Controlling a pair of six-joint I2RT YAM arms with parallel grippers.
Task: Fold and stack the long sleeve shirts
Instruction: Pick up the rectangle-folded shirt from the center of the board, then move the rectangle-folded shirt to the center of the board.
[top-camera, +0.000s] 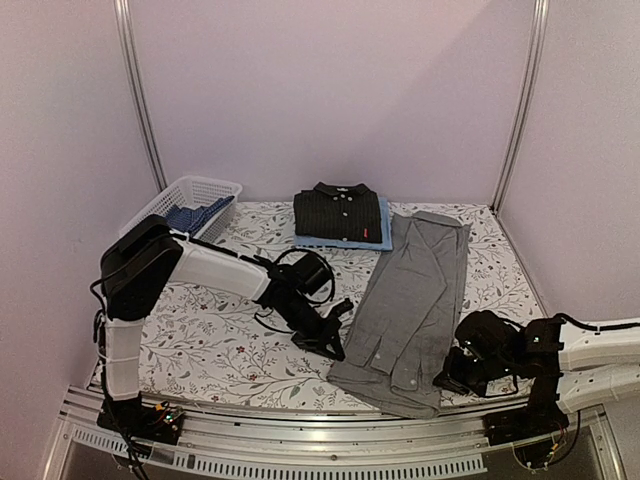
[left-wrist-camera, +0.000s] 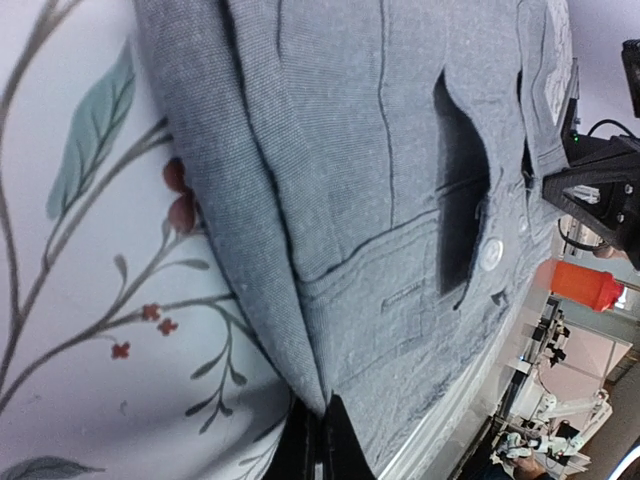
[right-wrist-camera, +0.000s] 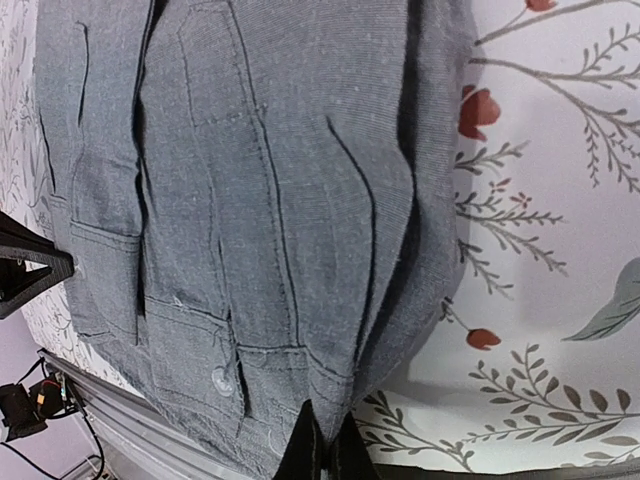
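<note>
A surface (top-camera: 200, 330) covered in a white cloth printed with grey twigs, teal leaves and small red berries fills the middle of the overhead view. At its far left corner stands a white plastic lattice basket (top-camera: 160, 205), set at an angle. Pale lilac walls (top-camera: 330, 90) close in three sides, with a slim metal post (top-camera: 140, 90) in the left corner and another post (top-camera: 520, 100) in the right. A silver metal rail (top-camera: 330, 440) runs along the near edge. Beyond that edge, the left wrist view shows an orange container (left-wrist-camera: 585, 285), blurred.
</note>
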